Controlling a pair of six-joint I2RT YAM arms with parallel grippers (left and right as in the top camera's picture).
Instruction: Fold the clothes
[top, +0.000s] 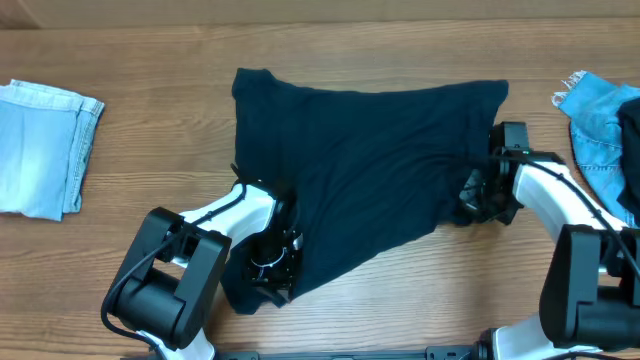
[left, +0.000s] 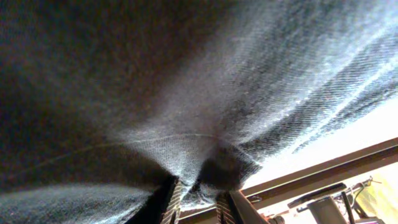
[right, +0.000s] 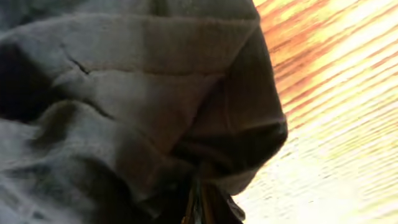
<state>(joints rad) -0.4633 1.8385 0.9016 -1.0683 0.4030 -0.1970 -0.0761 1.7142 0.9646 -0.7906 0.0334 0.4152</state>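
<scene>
Two hands clamp the navy garment (top: 370, 170): left hand (top: 270, 262) lower-left, right hand (top: 478, 195) at right edge.

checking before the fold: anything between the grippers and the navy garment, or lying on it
Nothing visible. The left gripper and the right gripper each pinch the navy garment directly. The pale denim lies far left, the blue denim far right, both clear of it.
</scene>
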